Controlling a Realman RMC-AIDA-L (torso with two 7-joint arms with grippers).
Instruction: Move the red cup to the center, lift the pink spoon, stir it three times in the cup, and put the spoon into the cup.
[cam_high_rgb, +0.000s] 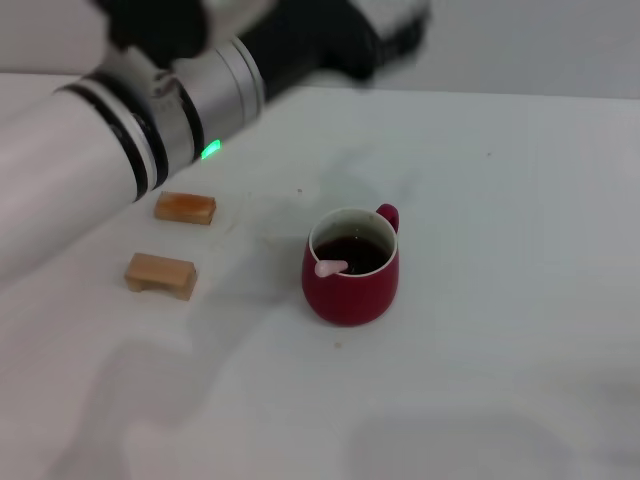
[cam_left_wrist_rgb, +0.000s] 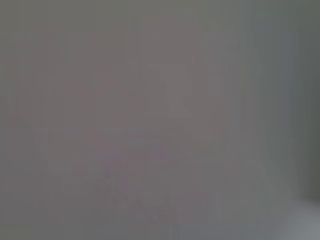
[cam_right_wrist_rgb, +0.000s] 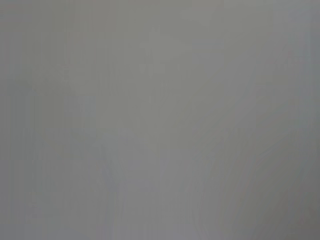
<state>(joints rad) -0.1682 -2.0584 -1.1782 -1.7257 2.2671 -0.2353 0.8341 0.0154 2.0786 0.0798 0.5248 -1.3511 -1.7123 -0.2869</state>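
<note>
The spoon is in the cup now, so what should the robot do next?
Probably just pull the left arm back to rest. The pink spoon already leans on the rim inside the red cup, which stands upright on the white table beside two wooden blocks. Nothing looks left to do.

White desk under soft, even light.

The plain white desk (cam_high_rgb: 500, 300) fills nearly the whole head view, with faint grey shadows in the lower part of the frame and a few tiny dark specks near the middle. A pale grey strip of wall (cam_high_rgb: 540, 50) runs along the upper right.
</note>
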